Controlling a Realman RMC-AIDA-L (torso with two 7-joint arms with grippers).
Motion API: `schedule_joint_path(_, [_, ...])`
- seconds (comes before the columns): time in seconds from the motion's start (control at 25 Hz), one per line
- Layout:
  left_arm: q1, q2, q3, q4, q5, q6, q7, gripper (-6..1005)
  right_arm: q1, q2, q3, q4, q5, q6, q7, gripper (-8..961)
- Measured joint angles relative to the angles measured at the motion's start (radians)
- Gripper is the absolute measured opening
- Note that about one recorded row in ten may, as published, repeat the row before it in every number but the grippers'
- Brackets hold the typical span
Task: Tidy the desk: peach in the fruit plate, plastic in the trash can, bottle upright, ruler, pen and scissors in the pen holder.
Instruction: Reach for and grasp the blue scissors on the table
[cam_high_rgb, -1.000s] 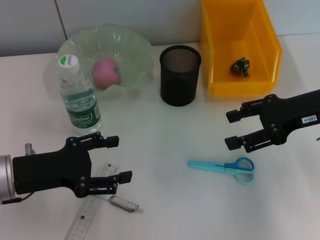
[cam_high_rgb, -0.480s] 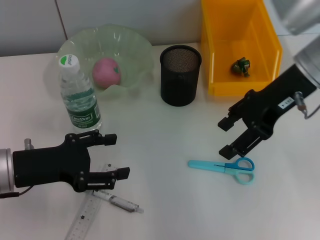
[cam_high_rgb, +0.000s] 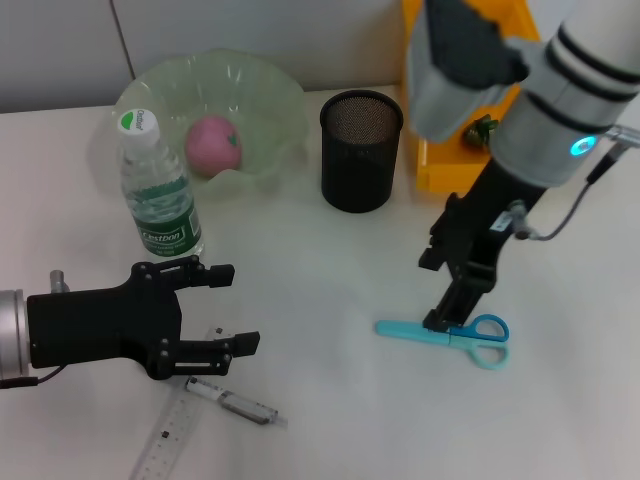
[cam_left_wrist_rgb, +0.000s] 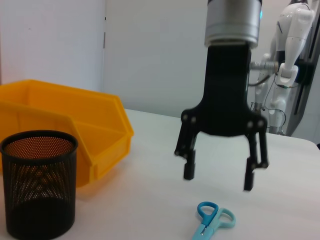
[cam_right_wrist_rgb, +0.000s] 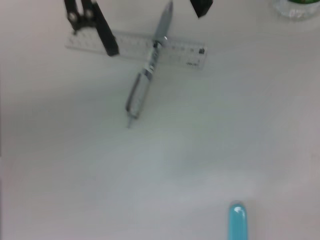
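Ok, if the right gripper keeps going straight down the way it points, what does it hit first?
Most likely the scissors: the right gripper hangs open, pointing down just above their handle end, though exact alignment is hard to judge.

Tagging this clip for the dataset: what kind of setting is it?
Probably a robotics lab staged as an office desk. A plain white desk carries a pen holder, scissors and a ruler, and the left wrist view shows another white robot with cabling behind the right hand.

It looked like a robotics lab: a plain white desk (cam_high_rgb: 330, 400), bare walls, and another white robot (cam_left_wrist_rgb: 290, 30) standing behind.
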Motion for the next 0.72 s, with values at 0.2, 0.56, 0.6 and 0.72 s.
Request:
schedule_joint_path(0.2, [-0.002, -0.002, 0.0, 0.0, 0.0, -0.001, 0.0, 863, 0.004, 0.007, -0.085, 0.07, 0.001, 0.1, 0.024, 674])
schedule_joint_path(0.56, [-0.005, -0.001, -0.001, 0.0, 0.0, -0.003, -0.022, 863, -0.006, 0.01, -0.122, 0.112, 0.001, 0.157, 0.059, 671])
schedule_joint_path(0.6, [-0.006, -0.001, -0.002, 0.0, 0.0, -0.003, -0.024, 863, -0.009, 0.01, -0.122, 0.116, 0.0, 0.158, 0.069, 671])
schedule_joint_path(0.72, [-0.008, -0.001, -0.001, 0.0, 0.0, -0.003, -0.027, 863, -0.014, 0.009, -0.127, 0.115, -0.008, 0.165, 0.088, 670])
